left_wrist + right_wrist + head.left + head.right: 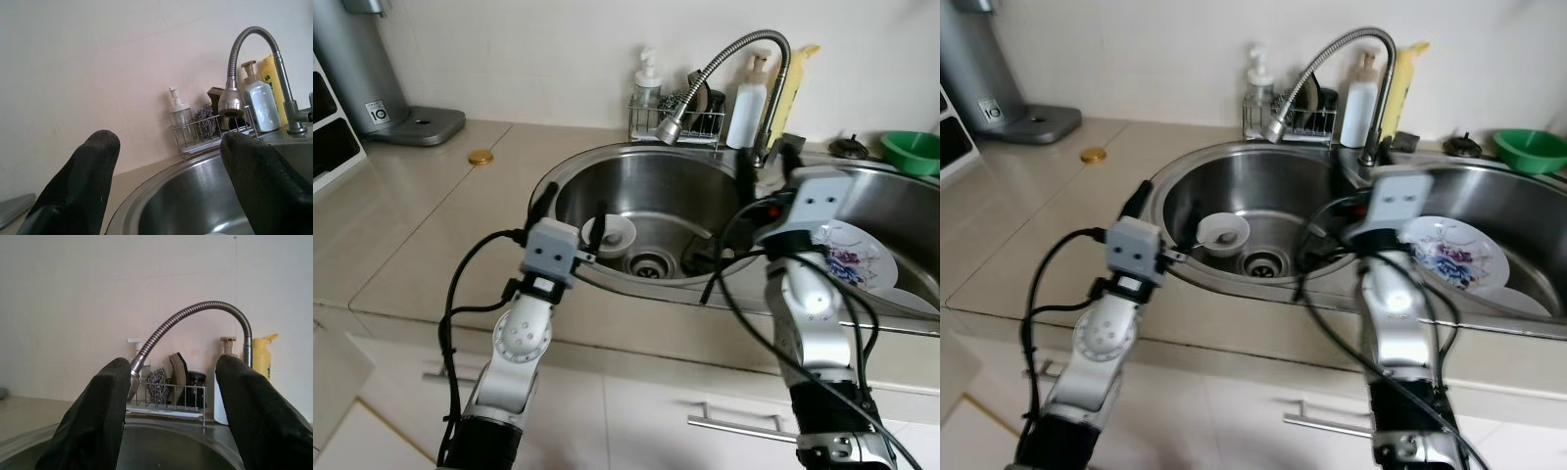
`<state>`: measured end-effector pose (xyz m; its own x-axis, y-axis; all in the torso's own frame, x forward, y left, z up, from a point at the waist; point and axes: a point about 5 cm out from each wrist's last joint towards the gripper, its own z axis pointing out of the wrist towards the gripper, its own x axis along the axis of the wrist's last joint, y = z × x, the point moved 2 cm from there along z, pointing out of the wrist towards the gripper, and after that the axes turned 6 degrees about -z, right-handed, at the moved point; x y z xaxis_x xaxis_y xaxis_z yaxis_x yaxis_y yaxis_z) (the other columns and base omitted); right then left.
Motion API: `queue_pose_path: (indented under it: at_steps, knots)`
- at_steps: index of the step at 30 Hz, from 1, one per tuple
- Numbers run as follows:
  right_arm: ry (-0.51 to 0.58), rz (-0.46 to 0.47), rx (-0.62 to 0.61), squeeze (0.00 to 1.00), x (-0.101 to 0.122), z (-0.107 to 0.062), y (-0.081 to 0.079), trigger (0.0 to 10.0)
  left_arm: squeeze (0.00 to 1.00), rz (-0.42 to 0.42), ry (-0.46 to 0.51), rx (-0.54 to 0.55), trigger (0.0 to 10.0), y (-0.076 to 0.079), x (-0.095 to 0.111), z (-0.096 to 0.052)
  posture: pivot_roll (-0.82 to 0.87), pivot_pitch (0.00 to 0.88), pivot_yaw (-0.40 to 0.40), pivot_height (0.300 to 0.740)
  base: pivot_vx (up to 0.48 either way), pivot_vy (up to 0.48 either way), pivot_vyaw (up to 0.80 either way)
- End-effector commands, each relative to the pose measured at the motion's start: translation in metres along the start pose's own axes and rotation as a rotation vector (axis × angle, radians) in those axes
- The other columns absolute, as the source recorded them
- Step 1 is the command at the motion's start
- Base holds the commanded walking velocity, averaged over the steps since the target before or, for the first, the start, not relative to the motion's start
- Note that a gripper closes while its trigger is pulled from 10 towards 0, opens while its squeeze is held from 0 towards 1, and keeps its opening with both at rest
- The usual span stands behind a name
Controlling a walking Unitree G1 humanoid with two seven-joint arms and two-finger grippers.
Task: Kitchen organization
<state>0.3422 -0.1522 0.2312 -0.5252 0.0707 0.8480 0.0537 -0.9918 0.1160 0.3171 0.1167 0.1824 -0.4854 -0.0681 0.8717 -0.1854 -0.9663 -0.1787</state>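
Note:
A small white bowl [610, 235] with a spoon in it sits on the floor of the round left sink basin [636, 176], beside the drain [649, 262]. A floral plate [852, 257] lies in the right basin. My left gripper [572, 210] hovers at the left basin's near rim, just left of the bowl, open with nothing between its fingers [88, 176]. My right gripper [769, 164] is raised over the divider between the basins, near the faucet base, open and empty, its fingers [249, 411] framing the faucet [195, 313].
A wire rack [675, 119] with a soap dispenser and scourer stands behind the sink, next to a white bottle [747, 113] and a yellow bottle [793, 88]. A green bowl [913, 150] sits at the far right. A gold lid [481, 157] and a silver appliance [372, 78] occupy the left counter.

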Motion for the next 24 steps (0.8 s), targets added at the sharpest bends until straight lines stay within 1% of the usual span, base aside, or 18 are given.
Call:
queue_pose_path:
  at_steps: [1,6,10,14,17,22,24]
  knots:
    - [-0.001,-0.007,-0.019,0.00,0.002,-0.003,0.006,10.0,0.00,-0.013,0.023,-0.024,10.0,0.007,0.005,0.003,0.05,0.000,0.026,0.740,0.000,0.472,0.00]
    - [-0.007,-0.005,-0.003,0.00,0.001,-0.006,0.002,10.0,0.00,-0.016,0.022,-0.027,10.0,0.008,0.006,0.002,0.05,0.000,0.026,0.740,0.000,0.472,0.00]
    - [-0.015,-0.017,0.011,0.00,0.000,-0.008,-0.002,10.0,0.00,-0.019,0.022,-0.032,10.0,0.009,0.005,0.002,0.05,0.000,0.026,0.740,0.000,0.472,0.00]
    - [-0.028,-0.033,0.033,0.00,-0.002,-0.014,-0.005,10.0,0.00,-0.021,0.020,-0.036,10.0,0.010,0.005,0.002,0.05,0.000,0.026,0.740,0.000,0.472,0.00]
    - [-0.030,-0.035,0.034,0.00,-0.003,-0.015,-0.005,10.0,0.00,-0.020,0.020,-0.037,10.0,0.010,0.005,0.002,0.05,0.000,0.026,0.740,0.000,0.472,0.00]
    - [-0.052,-0.033,0.035,0.00,-0.007,-0.021,-0.009,10.0,0.00,-0.008,0.026,-0.044,10.0,0.011,0.005,0.002,0.05,0.000,0.030,0.740,0.000,0.000,0.00]
    - [-0.061,-0.030,0.033,0.00,-0.008,-0.022,-0.010,10.0,0.00,-0.007,0.025,-0.047,10.0,0.011,0.005,0.002,0.05,0.000,0.031,0.740,0.000,0.000,-0.80]
